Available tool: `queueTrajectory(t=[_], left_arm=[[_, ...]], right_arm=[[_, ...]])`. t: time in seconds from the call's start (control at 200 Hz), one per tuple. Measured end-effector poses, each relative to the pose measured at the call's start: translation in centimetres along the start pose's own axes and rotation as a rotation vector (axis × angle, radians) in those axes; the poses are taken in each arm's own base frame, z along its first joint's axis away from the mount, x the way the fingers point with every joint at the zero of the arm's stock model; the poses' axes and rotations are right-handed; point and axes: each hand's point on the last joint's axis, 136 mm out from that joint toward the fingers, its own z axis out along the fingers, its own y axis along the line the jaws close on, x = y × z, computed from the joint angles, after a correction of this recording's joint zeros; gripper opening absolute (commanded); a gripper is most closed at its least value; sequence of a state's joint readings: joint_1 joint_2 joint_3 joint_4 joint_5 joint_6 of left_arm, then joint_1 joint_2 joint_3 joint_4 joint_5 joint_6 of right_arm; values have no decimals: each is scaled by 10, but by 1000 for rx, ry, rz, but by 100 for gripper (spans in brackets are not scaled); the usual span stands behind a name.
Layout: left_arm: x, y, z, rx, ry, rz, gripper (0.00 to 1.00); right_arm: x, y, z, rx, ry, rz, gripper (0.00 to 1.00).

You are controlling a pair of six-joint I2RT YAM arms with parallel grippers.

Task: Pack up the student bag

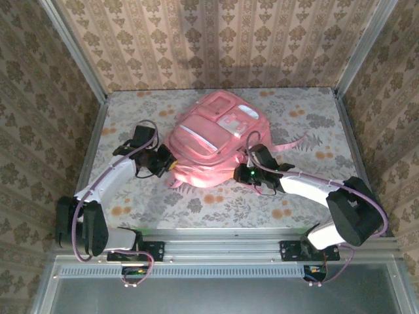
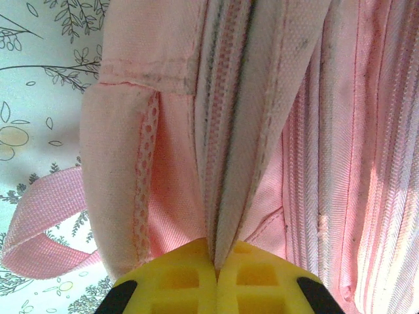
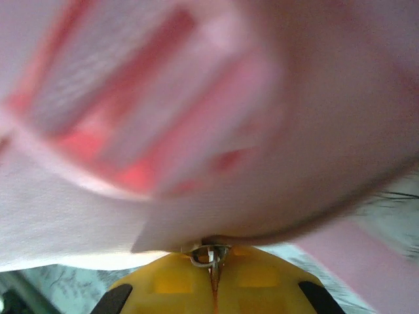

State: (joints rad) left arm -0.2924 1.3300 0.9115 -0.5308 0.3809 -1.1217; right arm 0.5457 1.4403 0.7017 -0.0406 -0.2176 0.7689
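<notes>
The student bag (image 1: pixel 213 137), a big pink backpack with paler trim and zip front pockets, lies in the middle of the floral table. My left gripper (image 1: pixel 169 163) is at the bag's lower left edge. In the left wrist view its yellow fingers (image 2: pixel 186 278) are shut on a fold of the pale trim (image 2: pixel 229 196) of the student bag (image 2: pixel 340 163). My right gripper (image 1: pixel 247 172) is at the bag's lower right corner. In the right wrist view it (image 3: pixel 213 261) is shut on a small metal zip ring (image 3: pixel 209 254), with the blurred pink bag (image 3: pixel 196 131) just above.
A loose pink strap (image 1: pixel 292 144) trails from the bag to the right, and another strap loop (image 2: pixel 39 226) lies on the floral cloth (image 1: pixel 308 114). Patterned walls (image 1: pixel 216 46) close in the back and both sides. A metal rail (image 1: pixel 216 245) runs along the near edge.
</notes>
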Motion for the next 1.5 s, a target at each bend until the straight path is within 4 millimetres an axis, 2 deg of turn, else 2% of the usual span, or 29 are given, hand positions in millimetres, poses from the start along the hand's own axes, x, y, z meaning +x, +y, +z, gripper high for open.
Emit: queueTrajectory(t=[0.195, 0.35, 0.39, 0.595, 0.695, 0.865, 1.025, 1.1, 1.22, 1.4, 1.5], left_arm=[[0, 0, 0, 0, 2, 0, 0], [2, -1, 0, 5, 12, 1, 0], [3, -1, 0, 5, 13, 3, 0], [14, -4, 5, -18, 0, 51, 0], [32, -6, 12, -35, 4, 101, 0], [84, -9, 27, -50, 59, 211, 0], [125, -11, 42, -88, 116, 340, 0], [141, -12, 52, -119, 153, 403, 4], [161, -17, 65, -142, 217, 477, 16], [190, -33, 77, -123, 345, 574, 19], [203, -41, 82, -116, 395, 614, 23]], right_arm=[[-15, -28, -6, 79, -40, 61, 0], [-20, -36, -8, 101, -57, 95, 0], [-20, -36, -9, 101, -58, 99, 7], [-24, -46, -11, 119, -66, 142, 60], [-20, -49, -23, 108, -89, 144, 73], [-14, -42, -54, 50, -155, 110, 73], [-7, -49, -90, 70, -226, 86, 69], [-9, -52, -108, 96, -280, 72, 69], [-14, -61, -130, 147, -354, 73, 69], [-21, -66, -138, 195, -377, 81, 69], [-22, -67, -136, 206, -368, 73, 73]])
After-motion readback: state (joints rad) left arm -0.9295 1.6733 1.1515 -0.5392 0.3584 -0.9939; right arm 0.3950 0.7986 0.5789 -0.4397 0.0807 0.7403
